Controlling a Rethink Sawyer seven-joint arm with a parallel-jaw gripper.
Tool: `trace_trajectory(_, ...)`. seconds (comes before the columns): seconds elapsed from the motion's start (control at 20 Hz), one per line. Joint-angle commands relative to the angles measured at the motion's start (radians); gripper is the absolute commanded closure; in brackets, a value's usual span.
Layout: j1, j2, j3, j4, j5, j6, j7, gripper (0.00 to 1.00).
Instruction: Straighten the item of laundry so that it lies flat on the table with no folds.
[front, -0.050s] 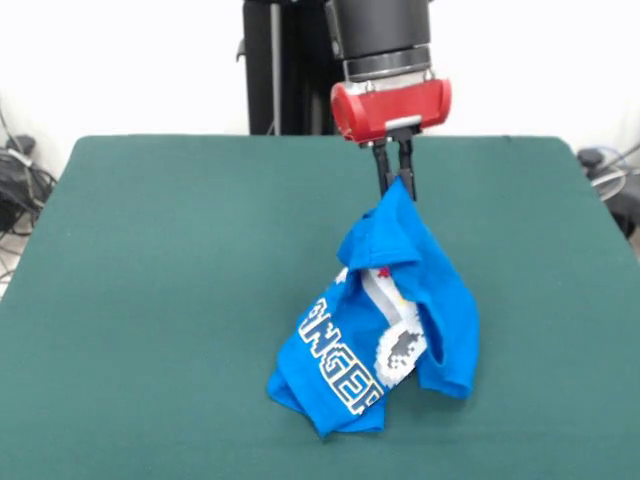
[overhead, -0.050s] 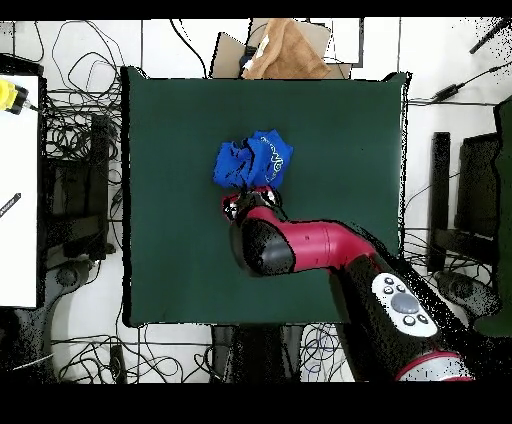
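The arm (overhead, -0.050s: 330, 245) has glossy red shells with black joints. A black cylinder tops a rounded red wrist block (front, -0.050s: 391, 108). Below it hang two thin black fingers (front, -0.050s: 381, 170). At five o'clock overhead sits a grey button pad (overhead, -0.050s: 404, 305).

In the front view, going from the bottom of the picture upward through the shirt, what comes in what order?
Bare dark green felt table → crumpled bright blue T-shirt with white lettering, its lower part resting on the table → black gripper shut on the shirt's raised peak → red wrist housing → black cylindrical arm segment.
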Motion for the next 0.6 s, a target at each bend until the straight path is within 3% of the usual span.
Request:
trace_trajectory(0.05, 0.062, 0.108, -0.205, 0.138, -0.158, -0.254, 0.151, 1.00)
trace_trajectory(0.3, 0.043, 0.214, -0.264, 0.106, -0.187, -0.322, 0.138, 1.00)
trace_trajectory(0.6, 0.028, 0.239, -0.289, 0.097, -0.215, -0.296, 0.119, 1.00)
